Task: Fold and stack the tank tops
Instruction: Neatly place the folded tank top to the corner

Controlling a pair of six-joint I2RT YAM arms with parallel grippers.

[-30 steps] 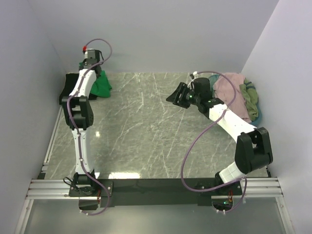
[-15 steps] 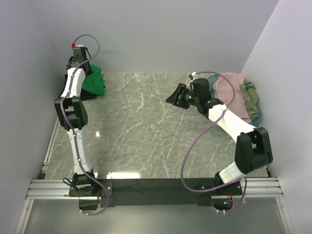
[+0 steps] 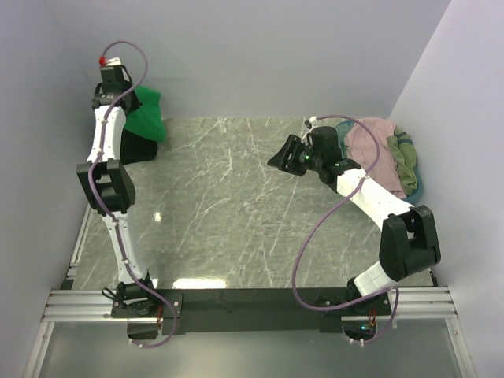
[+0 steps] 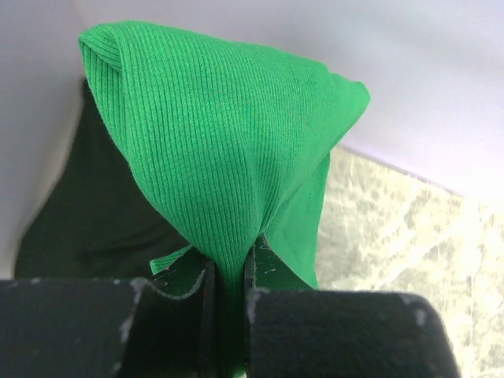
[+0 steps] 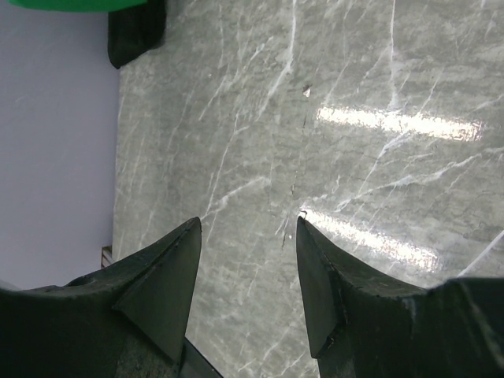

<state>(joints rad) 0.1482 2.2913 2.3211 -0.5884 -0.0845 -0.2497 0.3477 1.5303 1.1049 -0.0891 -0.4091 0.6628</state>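
**Green top (image 3: 146,116) raised in the far-left corner, being laid on the stack**

The green top hung from a single pinched point, its ribbed cloth bunched into a peak in the left wrist view and draping down against the back wall. Beneath it the black top (image 3: 132,150) lay folded flat on the table (image 3: 236,220). Whether the green hem had cleared it could not be told.

The left gripper (image 4: 228,272) was clamped on a fold of the green cloth, the jaws nearly together. The right gripper (image 3: 277,157) hovered over the middle of the table, jaws apart and holding nothing.

Well apart, at the far right, the pink top (image 3: 368,138) and olive top (image 3: 403,161) sat piled in the basket (image 3: 418,187).

The step looked like stacking the green top on the folded black one. The next move likely called for lowering it onto the black top and letting go.
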